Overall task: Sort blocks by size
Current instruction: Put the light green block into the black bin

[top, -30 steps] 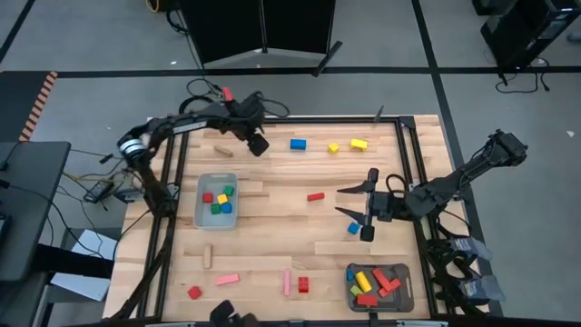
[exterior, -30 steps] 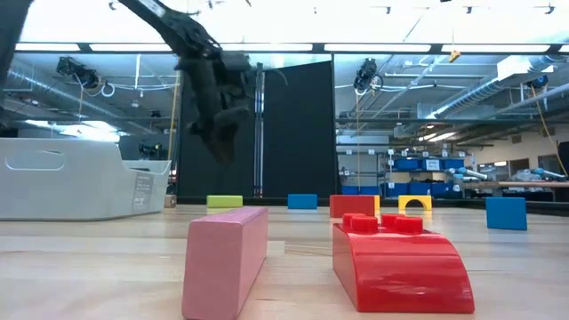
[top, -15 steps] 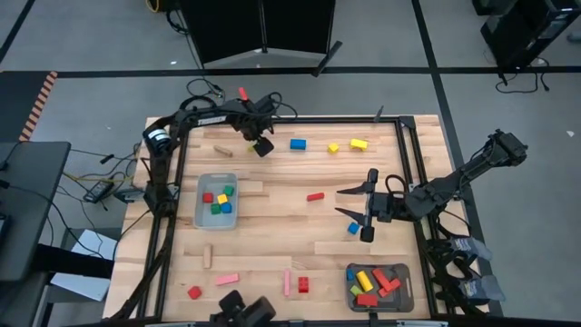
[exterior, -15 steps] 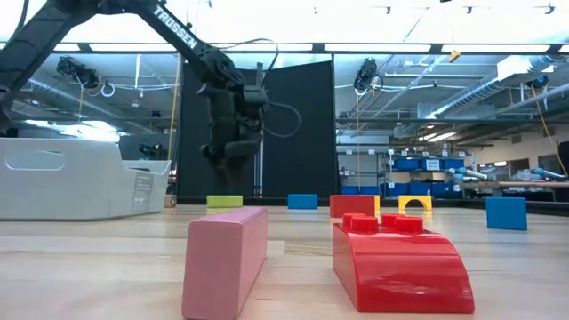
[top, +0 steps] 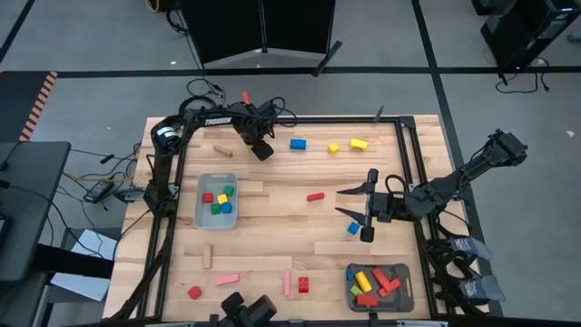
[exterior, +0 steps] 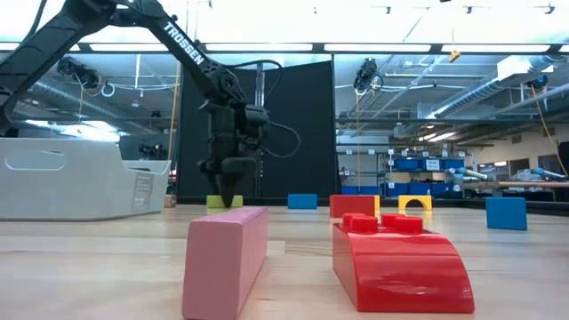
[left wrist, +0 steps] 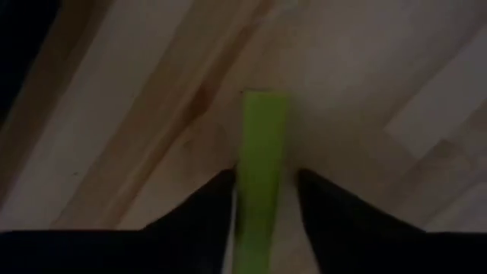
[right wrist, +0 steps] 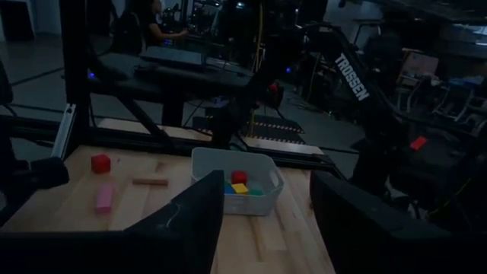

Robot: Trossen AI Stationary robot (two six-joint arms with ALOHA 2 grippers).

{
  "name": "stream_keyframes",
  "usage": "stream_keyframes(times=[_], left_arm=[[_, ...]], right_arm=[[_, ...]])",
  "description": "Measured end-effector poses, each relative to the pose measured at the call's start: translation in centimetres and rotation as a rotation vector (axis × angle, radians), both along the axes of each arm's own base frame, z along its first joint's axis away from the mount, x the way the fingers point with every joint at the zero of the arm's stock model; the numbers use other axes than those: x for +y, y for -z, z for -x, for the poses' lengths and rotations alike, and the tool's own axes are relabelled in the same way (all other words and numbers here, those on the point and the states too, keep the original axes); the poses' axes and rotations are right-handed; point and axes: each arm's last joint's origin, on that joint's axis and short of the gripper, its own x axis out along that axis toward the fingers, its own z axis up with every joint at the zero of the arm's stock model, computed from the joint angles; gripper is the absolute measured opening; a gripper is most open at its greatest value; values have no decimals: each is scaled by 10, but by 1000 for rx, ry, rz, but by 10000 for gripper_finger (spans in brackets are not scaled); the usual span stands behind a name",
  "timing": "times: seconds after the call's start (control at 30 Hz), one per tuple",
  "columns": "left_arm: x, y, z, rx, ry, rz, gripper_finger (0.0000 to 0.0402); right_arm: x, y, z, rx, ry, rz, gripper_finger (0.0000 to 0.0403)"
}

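Note:
My left gripper (top: 261, 150) points straight down at the table's far left, low over a green bar (left wrist: 262, 164). Its two fingers stand either side of the bar's near end. In the low view its tips (exterior: 228, 192) reach the green bar (exterior: 224, 202), which lies flat on the table. My right gripper (top: 346, 203) hangs open and level above the table's right middle, holding nothing, over a blue cube (top: 353, 228). Other blocks lie scattered: blue (top: 298, 143), yellow (top: 359, 143), red (top: 315, 196). My left gripper comes at the green bar from above, its fingers astride the bar's long sides. One finger (left wrist: 213, 205) lies right against one long side (left wrist: 242, 190). A strip of table shows between the bar and the other finger (left wrist: 319, 202). I cannot tell whether it touches.
A grey tray (top: 200, 213) at the left holds small cubes. Another grey tray (top: 410, 291) at the near right holds longer bars. Plain wood bars (top: 222, 151) (top: 207, 256), pink bars (top: 227, 280) (top: 287, 282) and red pieces (top: 303, 285) (top: 194, 292) lie about.
My left gripper has come down at the table's far left, from well above the table to the green bar. It has tipped from a slant to pointing straight down. My right arm has kept still.

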Motion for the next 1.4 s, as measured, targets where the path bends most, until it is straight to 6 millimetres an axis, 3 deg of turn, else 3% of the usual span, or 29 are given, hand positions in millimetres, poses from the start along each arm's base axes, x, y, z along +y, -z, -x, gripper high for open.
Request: stream_keyframes(times=[0.13, 0.3, 0.43, 0.57, 0.8, 0.97, 1.03, 1.17, 1.4], left_arm=[[-2, 1, -1, -11, 27, 9, 59], [-13, -5, -12, -66, 90, -5, 65], [-41, -33, -35, -223, 198, -61, 65], [-84, -60, -63, -399, 306, -112, 65], [-206, -85, -115, -729, 570, -123, 65], [-285, -100, -132, -1007, 698, -104, 65], [-310, -98, -137, -1088, 729, -85, 65], [-345, -76, -150, -1170, 757, -32, 65], [-380, -55, -185, -1226, 802, 34, 65]], right_arm=[[0, 0, 0, 0, 0, 0, 203], [0, -1, 0, -7, -1, 3, 199], [1, -8, 3, -61, -13, -8, 197], [5, -20, 10, -146, -42, -12, 197], [5, -51, 31, -366, -72, -19, 194], [-1, -64, 45, -452, -73, -53, 190], [-3, -67, 48, -468, -72, -64, 190], [-6, -71, 53, -506, -67, -89, 190], [-7, -72, 53, -514, -67, -95, 186]])
